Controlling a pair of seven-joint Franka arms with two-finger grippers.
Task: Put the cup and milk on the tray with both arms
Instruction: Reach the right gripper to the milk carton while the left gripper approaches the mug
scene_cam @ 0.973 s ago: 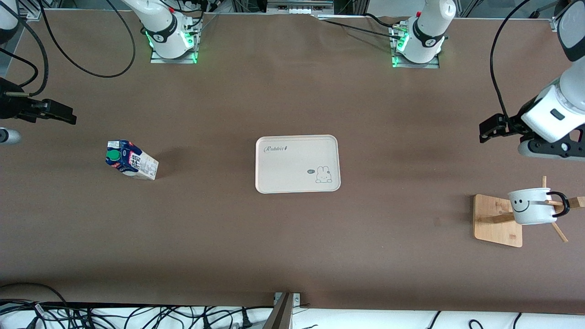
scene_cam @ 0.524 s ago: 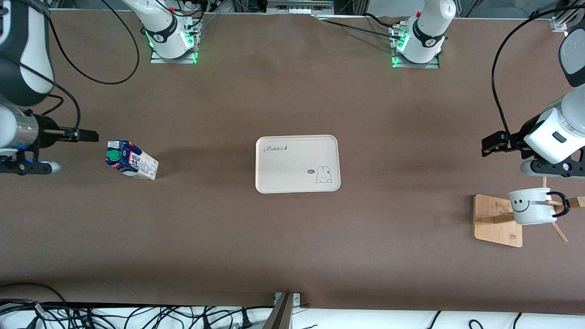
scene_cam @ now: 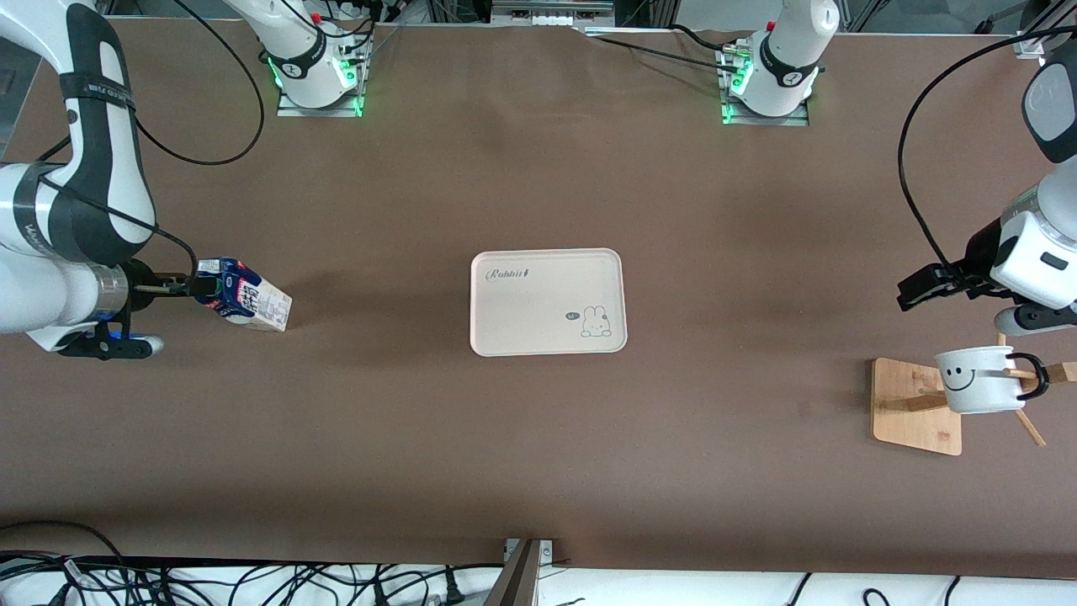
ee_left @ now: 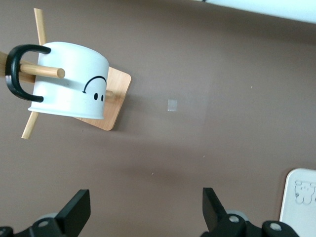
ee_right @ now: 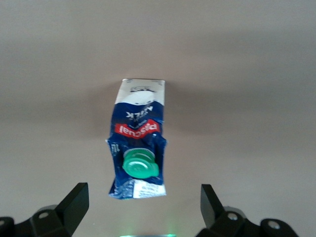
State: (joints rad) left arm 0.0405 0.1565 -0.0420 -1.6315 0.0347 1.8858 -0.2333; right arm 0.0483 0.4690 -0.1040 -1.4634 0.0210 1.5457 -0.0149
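Milk upright, cap toward right gripper

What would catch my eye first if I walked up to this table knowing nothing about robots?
Probably the white cup with its smiley face, hanging by its handle on a wooden rack at the left arm's end of the table, with the left tool open in the air nearby. At the right arm's end, the right tool is open at the green-capped top of the milk. The cream tray sits bare mid-table.
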